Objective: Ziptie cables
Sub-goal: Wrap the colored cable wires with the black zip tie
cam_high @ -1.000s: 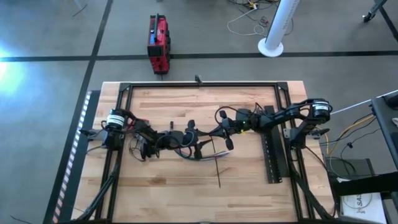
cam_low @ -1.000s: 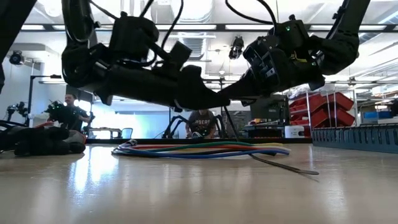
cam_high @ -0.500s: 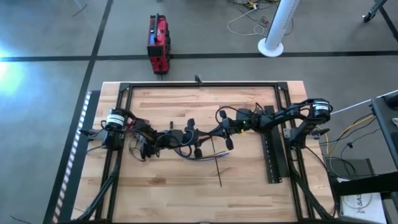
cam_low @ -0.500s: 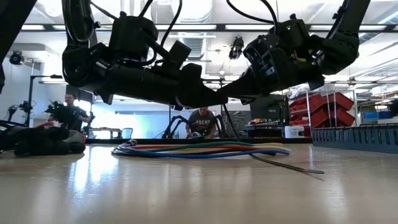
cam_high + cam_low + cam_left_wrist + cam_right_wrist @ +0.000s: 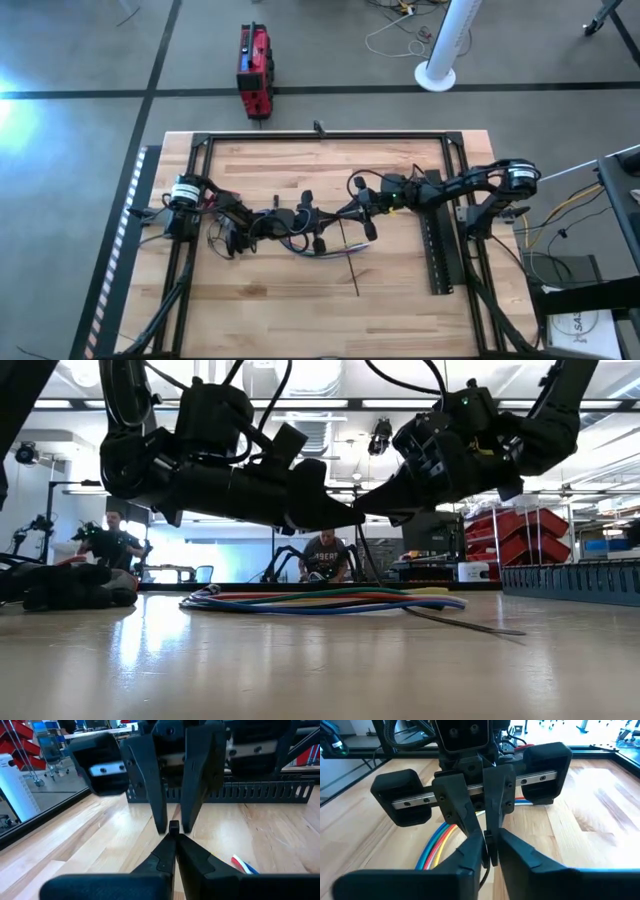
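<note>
Two grippers meeting above cables (image 5: 320,601), ziptie (image 5: 352,266) beside, perforated bar (image 5: 438,255) nearby

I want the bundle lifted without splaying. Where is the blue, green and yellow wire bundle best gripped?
Probably mid-curve of the cables, from straight above, fingers across the strands: they lie flat on the table, side by side. The left gripper and right gripper hover tip to tip over them.

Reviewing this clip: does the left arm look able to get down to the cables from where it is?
Probably yes. The left gripper hangs above the cables, which lie flat on the table with open air between. Only the right gripper, tip to tip with it, crowds the spot.
</note>
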Robot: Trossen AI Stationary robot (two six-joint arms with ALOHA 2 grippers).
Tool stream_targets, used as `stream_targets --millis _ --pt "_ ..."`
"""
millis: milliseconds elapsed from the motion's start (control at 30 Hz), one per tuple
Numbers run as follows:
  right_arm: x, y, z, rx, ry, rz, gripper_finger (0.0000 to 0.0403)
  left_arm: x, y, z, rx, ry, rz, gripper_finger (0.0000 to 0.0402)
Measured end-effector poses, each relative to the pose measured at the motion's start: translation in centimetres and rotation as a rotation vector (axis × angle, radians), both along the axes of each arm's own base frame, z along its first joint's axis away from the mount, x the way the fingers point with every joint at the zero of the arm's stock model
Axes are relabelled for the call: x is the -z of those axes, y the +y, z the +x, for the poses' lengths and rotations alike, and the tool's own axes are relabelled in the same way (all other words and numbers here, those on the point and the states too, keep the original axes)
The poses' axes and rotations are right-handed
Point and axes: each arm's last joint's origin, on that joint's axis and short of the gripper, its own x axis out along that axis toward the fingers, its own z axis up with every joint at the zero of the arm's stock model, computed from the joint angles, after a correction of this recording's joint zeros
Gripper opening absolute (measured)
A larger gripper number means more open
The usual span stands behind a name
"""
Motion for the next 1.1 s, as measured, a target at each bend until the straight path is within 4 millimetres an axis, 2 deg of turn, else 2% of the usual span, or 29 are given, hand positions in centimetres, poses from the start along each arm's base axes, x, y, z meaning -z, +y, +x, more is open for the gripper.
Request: stream_targets --millis 233,433,533,733,933,1100 --pt "-2.4 0.3 -1.3 -0.017 0.029 -0.036 0.0117 0.0 0.0 0.0 -0.001 0.004 0.005 0.0000" --pt "-3.5 1.9 -2.3 -0.075 0.077 -0.059 0.0135 0.1 0.2 0.0 -0.007 0.017 0.008 0.0000" --pt "-3.1 3.6 -2.4 -0.092 0.131 -0.079 0.0132 0.5 0.5 0.0 -0.015 0.059 0.009 0.0000" --pt "-1.6 8.3 -3.2 -0.095 0.292 -0.182 0.0122 1.1 0.6 -0.1 -0.018 0.114 0.010 0.0000" --pt "-1.3 12.3 -4.3 -0.182 0.315 -0.239 0.0113 1.1 0.7 -0.1 -0.016 0.127 0.035 0.0000" --pt "-0.6 14.4 -5.0 -0.232 0.327 -0.299 0.0105 1.0 0.9 0.0 -0.019 0.132 0.051 0.0000"
